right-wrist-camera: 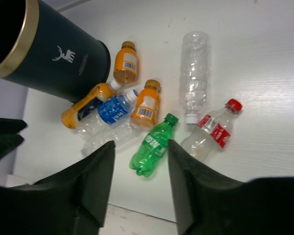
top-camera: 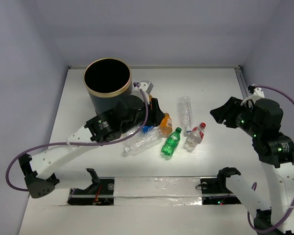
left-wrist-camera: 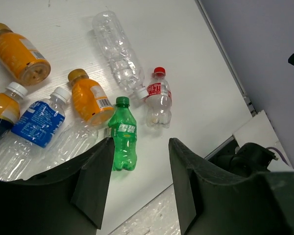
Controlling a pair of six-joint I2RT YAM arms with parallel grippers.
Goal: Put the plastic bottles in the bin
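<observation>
The dark bin with a gold rim stands at the back left, also in the right wrist view. Several bottles lie just right of it: a green one, a red-capped one, a large clear one, orange ones and a blue-labelled one. My left gripper hangs open and empty above the pile. My right gripper is open and empty, held high at the right.
A small grey box sits to the right of the bin. Another orange bottle and an orange one with a dark label lie against the bin's foot. Walls enclose the table on three sides. A taped strip runs along the near edge.
</observation>
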